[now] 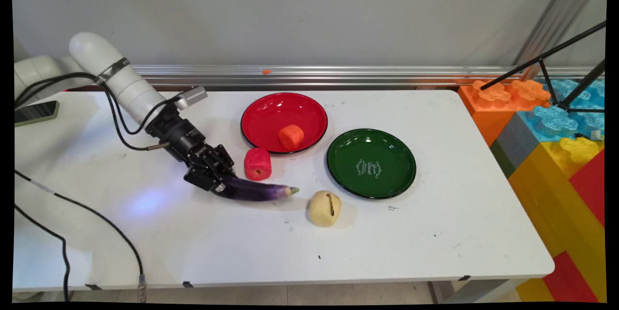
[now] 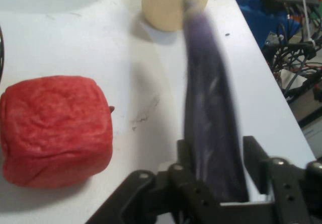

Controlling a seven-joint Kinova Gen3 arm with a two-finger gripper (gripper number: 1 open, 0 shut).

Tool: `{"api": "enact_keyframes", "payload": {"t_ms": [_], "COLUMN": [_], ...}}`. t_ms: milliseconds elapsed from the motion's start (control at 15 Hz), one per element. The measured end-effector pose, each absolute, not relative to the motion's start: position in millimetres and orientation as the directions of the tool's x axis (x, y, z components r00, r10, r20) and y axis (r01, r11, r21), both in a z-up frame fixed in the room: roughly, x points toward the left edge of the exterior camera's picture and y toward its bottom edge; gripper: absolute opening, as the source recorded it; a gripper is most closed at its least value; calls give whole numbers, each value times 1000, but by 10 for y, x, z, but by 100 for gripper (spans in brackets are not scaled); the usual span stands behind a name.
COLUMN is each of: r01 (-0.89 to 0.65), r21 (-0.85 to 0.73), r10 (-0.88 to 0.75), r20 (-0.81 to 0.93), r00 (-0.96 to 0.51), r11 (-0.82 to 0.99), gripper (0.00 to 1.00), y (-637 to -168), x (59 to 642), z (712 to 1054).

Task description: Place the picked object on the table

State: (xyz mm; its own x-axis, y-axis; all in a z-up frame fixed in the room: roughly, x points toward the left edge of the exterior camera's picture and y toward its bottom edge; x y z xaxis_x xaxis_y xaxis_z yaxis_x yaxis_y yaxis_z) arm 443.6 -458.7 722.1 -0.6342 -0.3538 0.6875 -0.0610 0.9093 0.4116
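The gripper (image 1: 223, 187) squeezes the fat end of the purple eggplant (image 1: 261, 190), which lies low over the table (image 1: 435, 232) between the red block (image 1: 257, 164) and yellow potato (image 1: 325, 208).

the gripper (image 1: 223, 185) is hemmed on its far side by the red block (image 1: 257, 164), just beside the purple eggplant (image 1: 261, 190) held between its fingers. beyond the eggplant's tip the way is barred by the pale potato (image 1: 325, 208). open table (image 1: 193, 242) is left on the near side. the red plate (image 1: 284, 122) and green plate (image 1: 371, 163) are set farther off.
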Motion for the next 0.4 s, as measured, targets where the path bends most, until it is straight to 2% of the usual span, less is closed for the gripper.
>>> {"api": "enact_keyframes", "payload": {"t_ms": [67,400], "r01": [-62,-72], "r21": [410,400], "r10": [-352,-350], "r20": [687,686], "r00": [-635,-638], "r11": [910,914], "gripper": [100,100], "y": [-4587,-4607], "x": [4440,4465], "z": [7208,7171]}}
